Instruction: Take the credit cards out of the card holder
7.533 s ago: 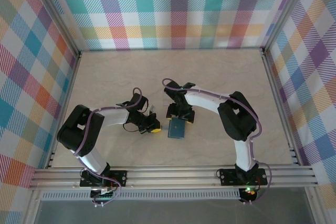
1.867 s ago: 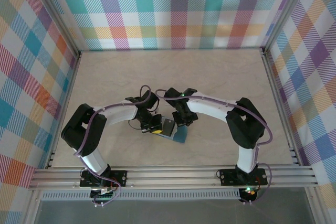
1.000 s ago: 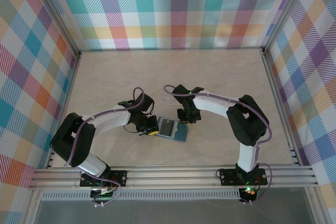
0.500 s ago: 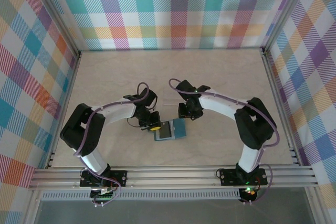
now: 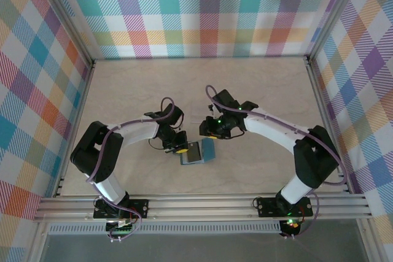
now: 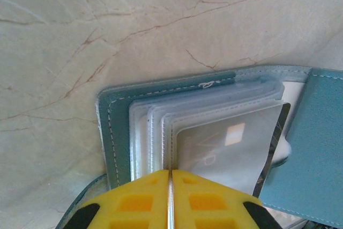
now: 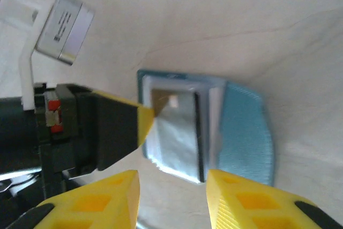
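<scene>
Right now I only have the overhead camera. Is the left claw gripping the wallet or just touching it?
Observer: The left wrist camera shows the left claw shut, with its tips at the edge of the clear sleeves inside the open wallet. I can't tell whether a sleeve is pinched.
Operator: Is there a card inside?
Observer: Yes, a silver card with a dark band sits in the top sleeve.
Operator: And the right claw?
Observer: Its own camera shows the right claw open and holding nothing.
</scene>
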Motion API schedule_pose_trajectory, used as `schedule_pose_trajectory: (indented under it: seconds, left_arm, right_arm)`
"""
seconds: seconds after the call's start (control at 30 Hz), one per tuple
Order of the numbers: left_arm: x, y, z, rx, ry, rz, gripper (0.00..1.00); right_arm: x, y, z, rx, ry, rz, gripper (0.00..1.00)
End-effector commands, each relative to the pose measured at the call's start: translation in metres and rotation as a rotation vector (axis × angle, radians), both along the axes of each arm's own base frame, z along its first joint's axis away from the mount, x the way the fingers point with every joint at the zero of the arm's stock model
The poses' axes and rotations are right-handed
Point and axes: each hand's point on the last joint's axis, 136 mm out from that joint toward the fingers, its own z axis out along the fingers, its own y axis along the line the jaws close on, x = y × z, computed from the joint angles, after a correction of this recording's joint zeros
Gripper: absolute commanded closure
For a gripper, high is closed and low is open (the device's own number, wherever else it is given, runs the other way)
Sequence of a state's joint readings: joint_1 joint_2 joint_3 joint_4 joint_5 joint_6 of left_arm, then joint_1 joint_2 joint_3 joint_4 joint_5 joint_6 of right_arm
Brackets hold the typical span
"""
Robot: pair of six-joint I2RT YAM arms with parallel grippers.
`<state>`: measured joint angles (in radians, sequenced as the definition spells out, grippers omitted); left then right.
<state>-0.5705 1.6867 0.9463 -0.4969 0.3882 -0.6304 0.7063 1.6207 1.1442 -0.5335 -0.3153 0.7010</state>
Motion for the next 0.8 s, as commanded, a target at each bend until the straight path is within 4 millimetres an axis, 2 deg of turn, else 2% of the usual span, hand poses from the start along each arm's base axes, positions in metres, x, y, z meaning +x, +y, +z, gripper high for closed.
schedule_pose_trajectory:
  seconds: [0.0,0.17,0.33,0.4,0.47,0.53,0.67,0.77]
  left_arm:
    - [-0.002,0.011,0.01,0.034,-0.017,-0.014,0.9]
    - [0.0,0.015,0.024,0.055,-0.042,-0.023,0.89]
    - [-0.004,0.016,0.023,0.049,-0.034,-0.013,0.89]
    - [-0.005,0.014,0.022,0.036,-0.024,-0.011,0.89]
    - [-0.006,0.011,0.021,0.023,-0.024,-0.005,0.89]
    - [-0.006,0.006,0.022,0.011,-0.027,-0.008,0.9]
    - [-0.003,-0.007,0.027,-0.015,-0.029,-0.035,0.9]
    - [-0.003,-0.006,0.023,0.016,-0.028,-0.044,0.91]
  right_arm:
    - [-0.03,0.007,-0.033,0.04,0.207,0.028,0.63]
    - [-0.032,-0.014,-0.075,-0.111,0.249,0.005,0.68]
    - [-0.033,-0.039,-0.111,-0.26,0.254,-0.031,0.75]
    - [-0.035,-0.046,-0.12,-0.305,0.263,-0.028,0.78]
    - [-0.036,-0.049,-0.119,-0.317,0.262,-0.025,0.8]
    - [-0.034,-0.045,-0.109,-0.288,0.238,-0.024,0.79]
    - [-0.024,-0.026,-0.077,-0.153,0.164,-0.022,0.73]
    - [-0.017,-0.016,-0.063,-0.086,0.138,-0.025,0.7]
